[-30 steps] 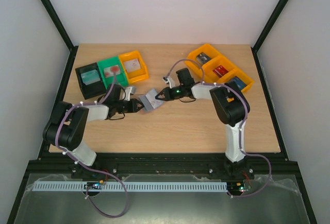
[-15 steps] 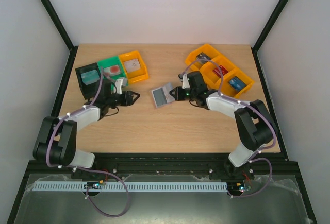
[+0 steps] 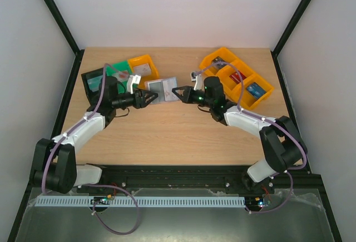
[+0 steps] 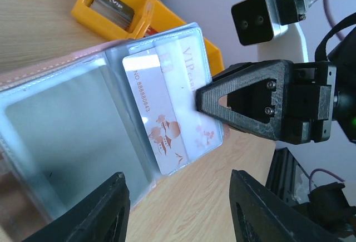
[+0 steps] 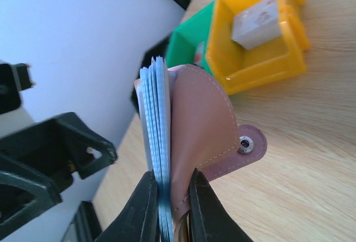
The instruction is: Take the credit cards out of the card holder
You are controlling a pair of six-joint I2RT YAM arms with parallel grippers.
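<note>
The card holder [image 3: 161,89] hangs open well above the table, tan-brown outside [image 5: 203,114], light blue inside [image 4: 67,125]. My right gripper [image 3: 177,92] is shut on its right edge; the fingers [image 5: 146,197] clamp the blue sleeves and the cover. A whitish credit card with red print [image 4: 167,117] sits in the right panel's sleeve. My left gripper [image 3: 149,97] is open just left of the holder and level with it. Its fingertips [image 4: 114,206] hold nothing between them.
A black bin [image 3: 93,80], a green bin [image 3: 119,68] and an orange bin [image 3: 143,65] holding a grey card stand at the back left. A row of orange bins [image 3: 236,72] with cards stands at the back right. The holder's snap tab [image 5: 248,143] hangs free.
My left gripper opened, let go of the holder, swung back, then returned beside it. The right gripper carried the holder toward the back left, and it now hangs open.
</note>
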